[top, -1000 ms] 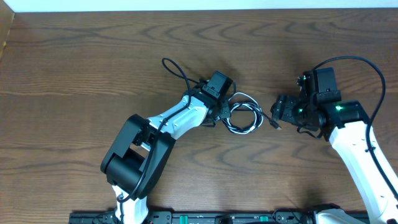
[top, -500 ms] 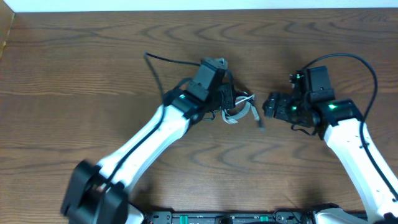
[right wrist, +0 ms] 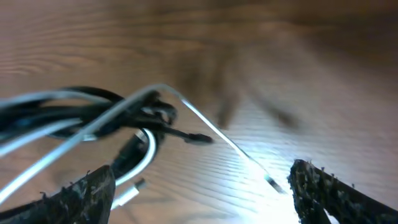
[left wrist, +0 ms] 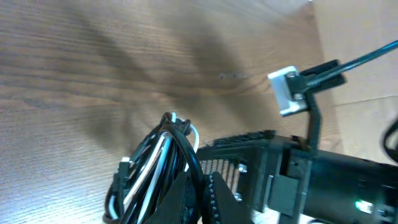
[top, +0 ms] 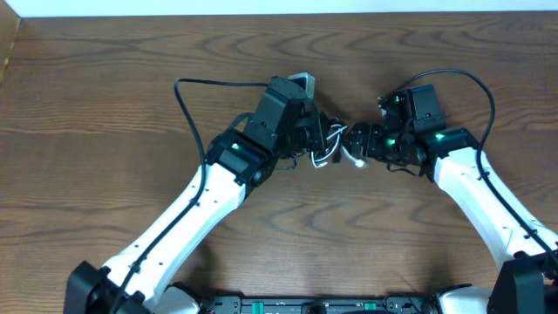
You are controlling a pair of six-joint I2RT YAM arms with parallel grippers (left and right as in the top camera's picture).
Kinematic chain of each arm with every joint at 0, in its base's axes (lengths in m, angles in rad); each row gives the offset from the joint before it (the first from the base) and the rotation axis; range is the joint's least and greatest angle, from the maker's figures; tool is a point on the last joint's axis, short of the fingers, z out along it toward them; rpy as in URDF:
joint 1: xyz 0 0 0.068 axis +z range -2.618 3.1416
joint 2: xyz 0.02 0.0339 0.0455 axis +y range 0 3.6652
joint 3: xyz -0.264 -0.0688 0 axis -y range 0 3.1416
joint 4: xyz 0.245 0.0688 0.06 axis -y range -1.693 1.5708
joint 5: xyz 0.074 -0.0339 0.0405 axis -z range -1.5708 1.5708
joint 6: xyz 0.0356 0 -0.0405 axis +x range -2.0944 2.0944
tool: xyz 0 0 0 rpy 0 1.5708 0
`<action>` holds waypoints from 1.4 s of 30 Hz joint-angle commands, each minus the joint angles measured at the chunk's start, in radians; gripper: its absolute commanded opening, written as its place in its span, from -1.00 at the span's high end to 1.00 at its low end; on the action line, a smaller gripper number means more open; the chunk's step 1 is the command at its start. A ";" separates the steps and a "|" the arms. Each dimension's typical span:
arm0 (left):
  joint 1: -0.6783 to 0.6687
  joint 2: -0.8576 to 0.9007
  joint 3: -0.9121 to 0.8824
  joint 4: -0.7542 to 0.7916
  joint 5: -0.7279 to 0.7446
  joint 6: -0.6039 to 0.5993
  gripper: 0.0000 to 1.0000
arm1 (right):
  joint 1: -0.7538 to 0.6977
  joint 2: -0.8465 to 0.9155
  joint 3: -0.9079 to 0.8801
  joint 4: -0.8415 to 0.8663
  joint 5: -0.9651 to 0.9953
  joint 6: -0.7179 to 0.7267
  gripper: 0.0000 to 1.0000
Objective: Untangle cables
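Left gripper (left wrist: 200,186) pinches the tangled white cable (left wrist: 152,162) and black cable (left wrist: 188,148) clear of the surface (top: 105,105); right gripper (right wrist: 202,180), wide open and empty, faces them at its 9 o'clock.

The tangled bundle of thin white and black charging cables (top: 332,146) is located at the centre of the brown wooden table (top: 105,78), between the two grippers. The left gripper (top: 316,139) touches the bundle's left side. The right gripper (top: 358,145) stands just right of it, with a loose cable end between its fingers.
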 commanded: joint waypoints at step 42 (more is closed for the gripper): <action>0.157 -0.178 0.010 -0.169 -0.024 0.064 0.85 | 0.018 0.219 0.011 -0.032 0.186 0.088 -0.54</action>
